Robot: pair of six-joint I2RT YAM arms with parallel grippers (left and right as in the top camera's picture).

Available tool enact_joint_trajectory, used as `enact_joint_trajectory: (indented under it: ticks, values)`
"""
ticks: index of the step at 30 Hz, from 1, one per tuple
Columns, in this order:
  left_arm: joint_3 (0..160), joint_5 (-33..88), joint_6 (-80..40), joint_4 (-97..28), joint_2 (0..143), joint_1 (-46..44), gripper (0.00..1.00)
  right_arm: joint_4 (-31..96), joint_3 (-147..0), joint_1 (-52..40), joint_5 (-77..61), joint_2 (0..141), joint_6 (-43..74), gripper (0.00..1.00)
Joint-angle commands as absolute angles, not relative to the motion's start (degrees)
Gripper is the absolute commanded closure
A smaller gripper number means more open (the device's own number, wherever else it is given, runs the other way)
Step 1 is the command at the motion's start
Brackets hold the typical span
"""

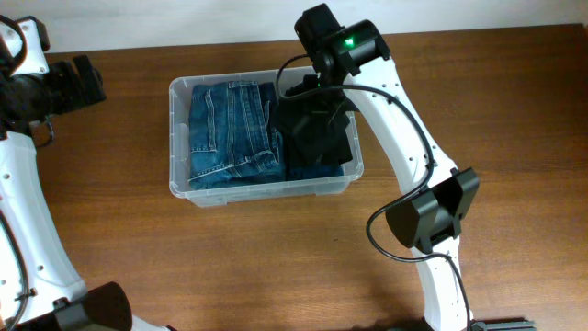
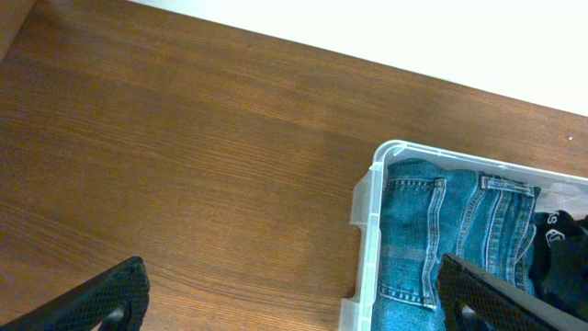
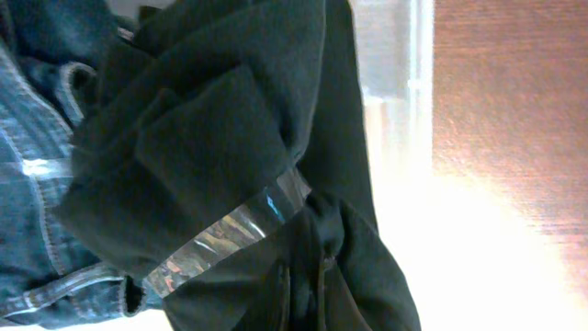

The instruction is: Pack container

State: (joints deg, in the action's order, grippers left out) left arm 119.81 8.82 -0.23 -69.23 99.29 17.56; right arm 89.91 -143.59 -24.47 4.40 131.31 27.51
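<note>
The container (image 1: pixel 266 191) sits mid-table (image 1: pixel 230 276), with jeans (image 1: pixel 230 133) in its left half and a black garment (image 1: pixel 317 138) in its right. The right gripper (image 1: pixel 310 99) is inside it, closed on bunched black cloth (only its wrist view shows this). The left gripper (image 2: pixel 289 276), spread wide, hangs over bare wood left of the container's rim.

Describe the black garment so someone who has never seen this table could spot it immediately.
On the wooden table sits a clear plastic container. Inside, at its right end in the overhead view, beside the folded blue jeans, lies the black garment: the only dark, crumpled item there.
</note>
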Motion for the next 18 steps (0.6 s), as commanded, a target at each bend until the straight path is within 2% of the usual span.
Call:
enact_joint_trajectory:
  ticks: [1, 14, 15, 16, 17, 18]
  values:
    - [120.79, 9.23, -0.82, -69.23, 99.7, 17.8, 0.01, 92.25, -144.31, -24.8, 6.83, 130.76, 29.45, 0.96]
    - [120.79, 9.23, -0.82, -69.23, 99.72, 17.8, 0.01, 97.34, -144.31, -29.3, 4.49, 130.76, 22.65, 0.95]
    - [120.79, 9.23, -0.82, -69.23, 99.7, 17.8, 0.01, 97.34, -144.31, -29.36, 4.58, 130.76, 21.98, 0.82]
    - [120.79, 9.23, -0.8, -69.23, 99.7, 17.8, 0.01, 97.32, -144.31, -29.34, 5.48, 130.76, 21.21, 0.61]
    - [120.79, 9.23, -0.82, -69.23, 99.7, 17.8, 0.01, 97.32, -144.31, -29.15, 6.98, 130.76, 21.17, 0.48]
    - [120.79, 9.23, -0.8, -69.23, 99.72, 17.8, 0.01, 97.32, -144.33, -28.8, 7.42, 130.76, 20.29, 0.46]
